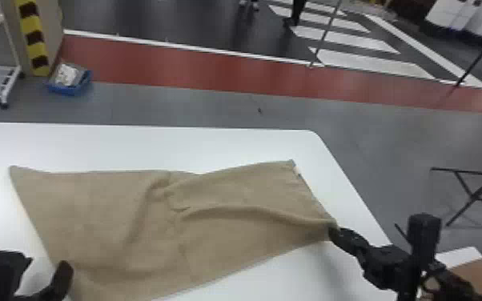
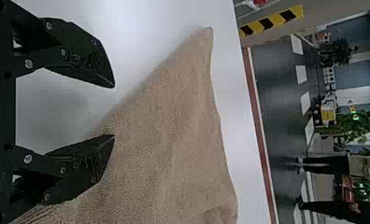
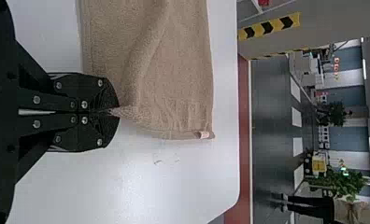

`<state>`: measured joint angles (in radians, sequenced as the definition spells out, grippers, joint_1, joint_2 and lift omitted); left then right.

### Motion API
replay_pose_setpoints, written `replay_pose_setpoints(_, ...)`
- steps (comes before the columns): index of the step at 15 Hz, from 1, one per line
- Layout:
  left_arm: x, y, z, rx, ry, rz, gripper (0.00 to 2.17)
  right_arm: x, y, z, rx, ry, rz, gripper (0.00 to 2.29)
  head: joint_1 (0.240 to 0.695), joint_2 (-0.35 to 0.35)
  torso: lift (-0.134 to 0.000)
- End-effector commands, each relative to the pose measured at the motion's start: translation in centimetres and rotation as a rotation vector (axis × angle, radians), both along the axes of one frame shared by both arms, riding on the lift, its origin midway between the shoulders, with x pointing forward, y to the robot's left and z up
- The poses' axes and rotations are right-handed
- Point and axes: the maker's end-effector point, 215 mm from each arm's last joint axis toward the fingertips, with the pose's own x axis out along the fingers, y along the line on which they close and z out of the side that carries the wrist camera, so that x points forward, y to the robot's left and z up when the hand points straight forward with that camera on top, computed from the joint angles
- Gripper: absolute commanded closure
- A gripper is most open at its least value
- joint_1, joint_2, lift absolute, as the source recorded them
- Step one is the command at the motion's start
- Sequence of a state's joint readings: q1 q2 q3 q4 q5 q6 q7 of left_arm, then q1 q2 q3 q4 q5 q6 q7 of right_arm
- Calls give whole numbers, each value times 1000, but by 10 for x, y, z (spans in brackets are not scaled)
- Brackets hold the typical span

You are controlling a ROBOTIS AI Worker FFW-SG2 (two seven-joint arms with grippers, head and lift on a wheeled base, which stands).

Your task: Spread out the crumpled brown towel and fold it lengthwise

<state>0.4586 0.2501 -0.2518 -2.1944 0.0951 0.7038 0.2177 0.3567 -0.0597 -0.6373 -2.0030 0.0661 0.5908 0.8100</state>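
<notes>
One hand (image 1: 334, 233), towel corner (image 1: 322, 225) probably pinched

And we're pinching the wrinkled brown cloth towel (image 1: 228, 236) by one corner, black right gripper (image 1: 334, 233) clamping, black left gripper (image 1: 48, 263) hovering, fingers apart!

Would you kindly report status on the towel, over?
Right tool shut on brown towel, right end. Left tool open by left edge. Towel mostly spread, ridges across middle.

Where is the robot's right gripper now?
In the head view, the right gripper is at the right end of the brown towel, pinching its near corner.
</notes>
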Motion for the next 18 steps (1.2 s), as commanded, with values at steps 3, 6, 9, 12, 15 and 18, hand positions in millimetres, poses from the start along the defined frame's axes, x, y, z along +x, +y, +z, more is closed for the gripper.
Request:
replay_pose_setpoints(3,0,-2,9,-5,-13,1,599,-2,5,-1,0,3,7,1450,695,-350,-125)
replay_pose_setpoints(6,-1,-11,7,-28,-5,-11,599,-5,6,-3,2,7,11,1450,695,-350,-125)
replay_pose_setpoints(9,2,-25,8,-63,-4,-19,599,-8,7,-3,-11,0,18,1450,695,-350,-125)
replay_pose_setpoints(12,12,-31,17,-76,-22,-19,599,-7,7,-2,-14,-4,19,1450,695,-350,-125)
replay_pose_setpoints(15,14,-30,9,-33,-13,-18,599,-7,6,1,-20,-13,24,1450,695,-350,-125)
replay_pose_setpoints(18,19,-24,6,-23,-13,-10,599,-4,9,4,-27,-24,33,1450,695,-350,-125)
